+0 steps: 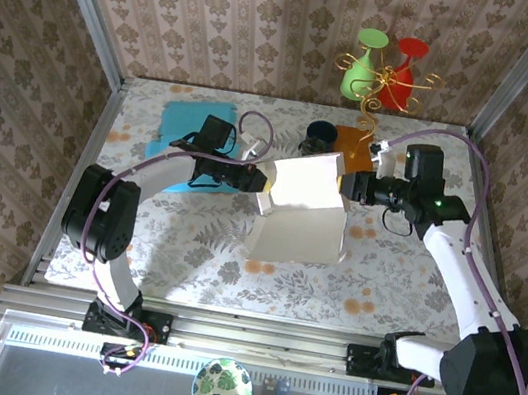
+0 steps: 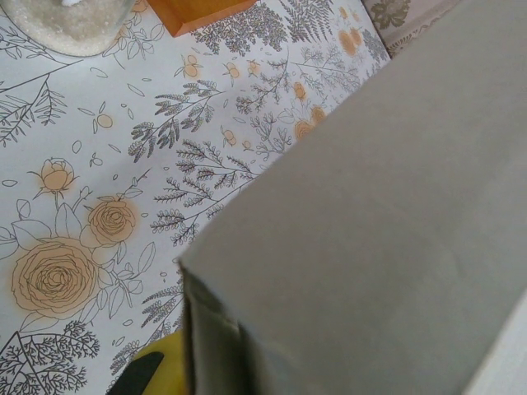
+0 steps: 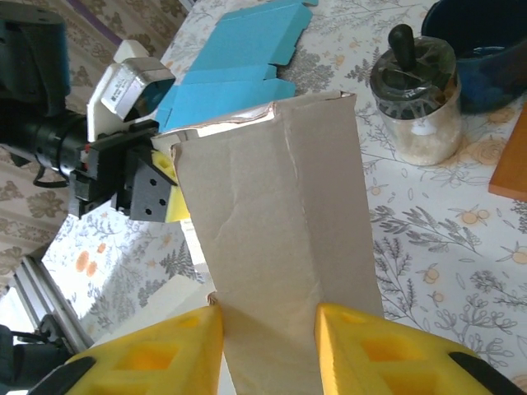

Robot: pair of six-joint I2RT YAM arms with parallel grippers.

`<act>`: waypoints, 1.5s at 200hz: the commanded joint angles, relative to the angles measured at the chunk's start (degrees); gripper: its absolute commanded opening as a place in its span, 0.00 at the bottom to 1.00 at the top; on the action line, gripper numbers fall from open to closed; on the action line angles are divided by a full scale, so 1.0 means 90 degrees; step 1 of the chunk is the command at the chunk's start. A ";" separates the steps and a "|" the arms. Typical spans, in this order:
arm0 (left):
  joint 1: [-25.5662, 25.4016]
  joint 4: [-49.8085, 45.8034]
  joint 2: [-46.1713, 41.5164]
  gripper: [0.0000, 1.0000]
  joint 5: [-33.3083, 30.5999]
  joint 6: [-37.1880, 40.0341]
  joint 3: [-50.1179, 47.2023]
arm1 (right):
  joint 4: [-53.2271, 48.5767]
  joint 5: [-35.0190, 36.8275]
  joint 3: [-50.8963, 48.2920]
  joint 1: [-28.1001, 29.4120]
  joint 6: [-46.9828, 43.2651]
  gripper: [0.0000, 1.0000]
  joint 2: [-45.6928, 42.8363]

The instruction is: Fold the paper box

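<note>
Both reaching inward, left tool (image 1: 263, 185) and right tool (image 1: 349, 184) flank box (image 1: 302, 214).

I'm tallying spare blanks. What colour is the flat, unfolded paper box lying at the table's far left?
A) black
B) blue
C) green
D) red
B: the flat blue paper box lies behind the left arm, apart from the beige cardboard box in the middle.

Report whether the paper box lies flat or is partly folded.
Flat: the paper box lies unfolded on the table, no panel angled up.
</note>
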 commanded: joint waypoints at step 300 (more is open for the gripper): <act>0.0274 0.0393 -0.0044 0.00 0.1232 -0.0299 0.0022 | 0.1159 -0.2312 -0.0120 -0.0938 0.0886 0.51 0.0228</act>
